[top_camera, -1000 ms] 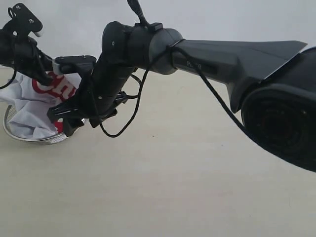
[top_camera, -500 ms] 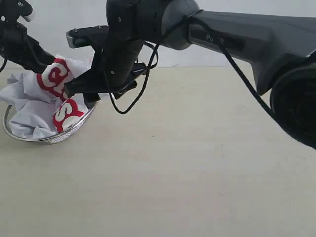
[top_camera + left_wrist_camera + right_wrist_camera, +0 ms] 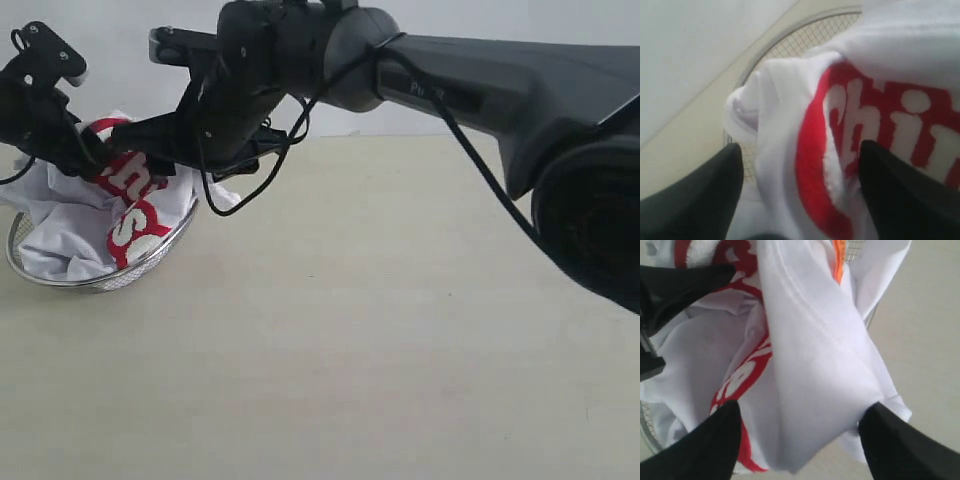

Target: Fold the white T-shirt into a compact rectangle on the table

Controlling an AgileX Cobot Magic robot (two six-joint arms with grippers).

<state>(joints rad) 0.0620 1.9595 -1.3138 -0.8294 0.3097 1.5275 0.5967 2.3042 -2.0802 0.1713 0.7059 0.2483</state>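
Note:
The white T-shirt [image 3: 60, 240] lies crumpled in a round wire-mesh basket [image 3: 60, 283] at the far left of the table [image 3: 380, 350]. Its red band faces up and one flap hangs over the basket's right rim. My left gripper [image 3: 85, 155] is over the pile's left side. In the left wrist view this gripper [image 3: 800, 146] is open, with the red-lettered shirt [image 3: 785, 125] bulging between its fingers. My right gripper [image 3: 165, 155] reaches across from the right. In the right wrist view it [image 3: 802, 407] is open around a taut white fold [image 3: 810, 365] below the orange neck tag [image 3: 839, 260].
The right arm's long dark links [image 3: 480, 80] span the upper part of the exterior view, and a loose black cable [image 3: 250, 190] hangs under the wrist. The basket mesh [image 3: 805, 40] shows behind the cloth. Bare beige tabletop stretches from the basket to the right.
The right arm has risen from low beside the basket. More of the red lettering shows, and a white flap now hangs over the right rim. The left gripper dipped slightly.

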